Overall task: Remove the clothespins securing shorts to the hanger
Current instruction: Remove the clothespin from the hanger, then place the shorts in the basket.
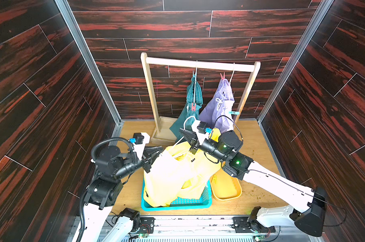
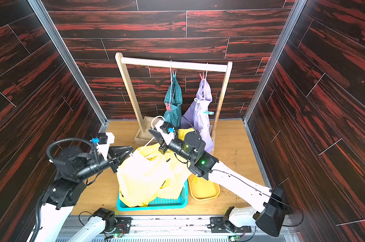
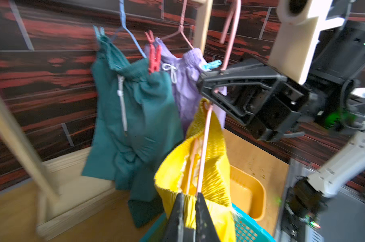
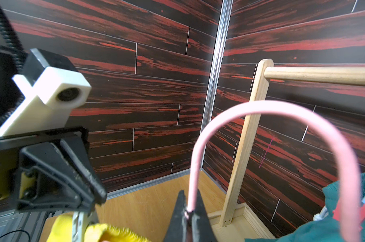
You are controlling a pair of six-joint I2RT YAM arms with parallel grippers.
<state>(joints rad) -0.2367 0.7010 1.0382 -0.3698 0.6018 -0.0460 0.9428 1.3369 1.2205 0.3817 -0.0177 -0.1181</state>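
The yellow shorts (image 1: 173, 174) hang from a pink hanger (image 4: 261, 104) over the blue basket. My left gripper (image 3: 190, 199) is shut on a white clothespin on their waistband at one end of the hanger. My right gripper (image 4: 190, 209) is shut on the base of the hanger's hook. The teal shorts (image 1: 195, 92) hang on the rack, held by a blue clothespin (image 1: 194, 73) and a red clothespin (image 1: 193, 106). The lavender shorts (image 1: 219, 109) carry a red-pink clothespin (image 1: 222, 75) and a light blue clothespin (image 1: 234, 113). A yellow clothespin (image 1: 214, 180) lies in the yellow tray.
The wooden rack (image 1: 198, 64) stands at the back on a wooden base. A blue basket (image 1: 177, 206) sits at the front with the yellow tray (image 1: 227, 188) to its right. Dark panel walls close in the left, right and back.
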